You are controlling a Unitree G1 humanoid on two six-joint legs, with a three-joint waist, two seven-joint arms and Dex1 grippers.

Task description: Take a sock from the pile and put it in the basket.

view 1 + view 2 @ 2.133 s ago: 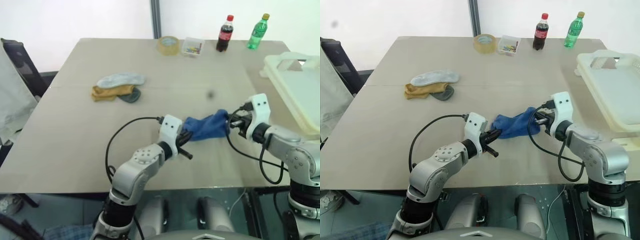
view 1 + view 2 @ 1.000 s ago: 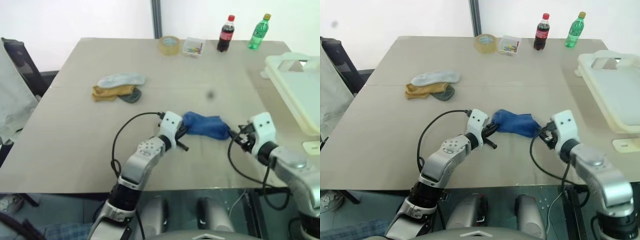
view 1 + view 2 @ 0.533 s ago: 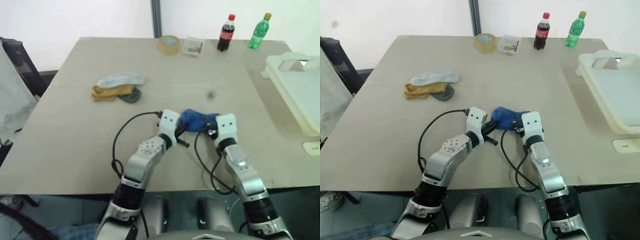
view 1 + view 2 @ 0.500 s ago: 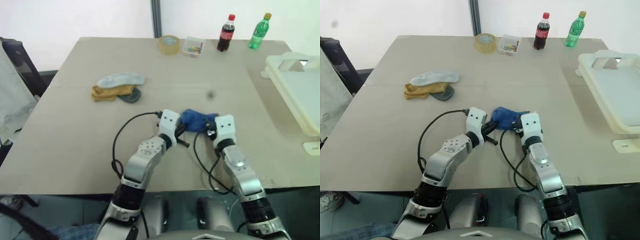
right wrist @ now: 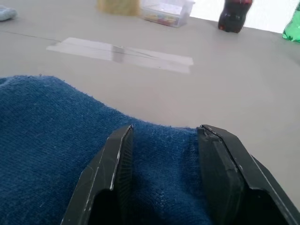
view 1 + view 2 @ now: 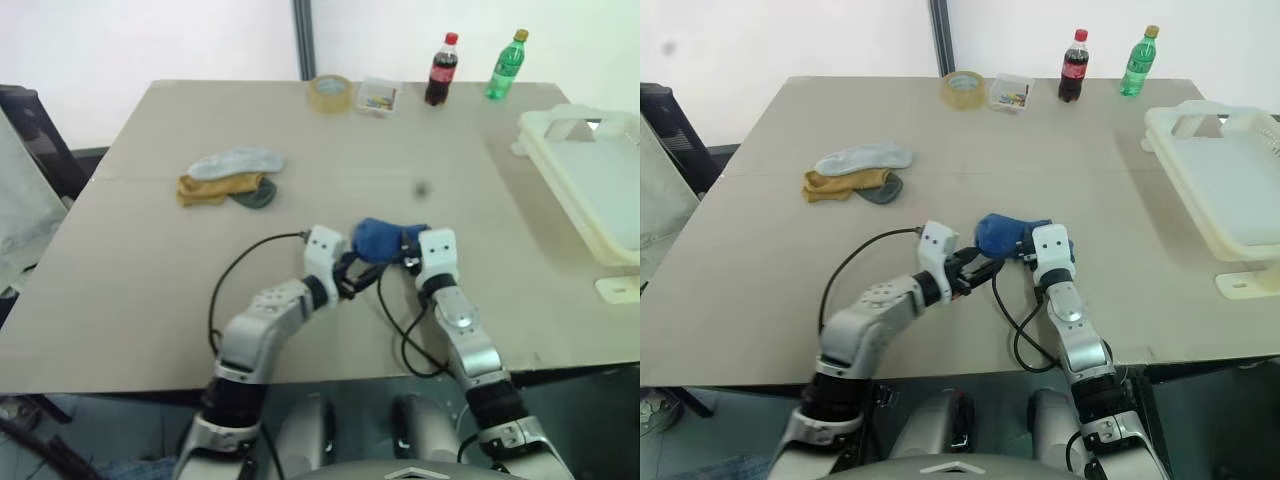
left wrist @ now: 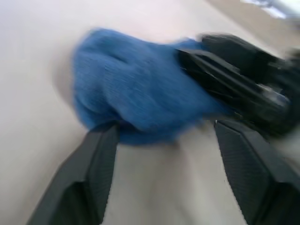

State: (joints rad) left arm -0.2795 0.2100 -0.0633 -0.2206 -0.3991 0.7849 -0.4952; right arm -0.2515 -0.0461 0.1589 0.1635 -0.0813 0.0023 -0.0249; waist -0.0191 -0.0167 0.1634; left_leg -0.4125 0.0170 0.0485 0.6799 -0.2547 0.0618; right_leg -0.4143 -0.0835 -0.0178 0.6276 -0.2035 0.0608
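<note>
The royal-blue sock (image 6: 378,240) lies bunched on the desk (image 6: 130,260), near its front edge and about in the middle, between the two hands. The right hand (image 5: 164,140) has its two black fingers (image 5: 119,159) set on both sides of the sock's edge, with the blue fabric pressed between them, so it is holding the sock. The left hand (image 7: 161,136) is just beside the sock on the other side; its fingers (image 7: 101,154) stand wide apart and the sock sits at the mouth of the gap, not pinched by them. The pile (image 6: 228,177) of other socks, pale grey-blue, mustard yellow and dark grey, stays well apart, farther back on the desk toward the robot's left. The cream-white basket (image 6: 590,170) stands at the right edge of the desk, well apart from the sock. At the far edge are a tape roll (image 6: 329,93), a small clear box (image 6: 377,96), a cola bottle (image 6: 440,70) and a green bottle (image 6: 505,66).
</note>
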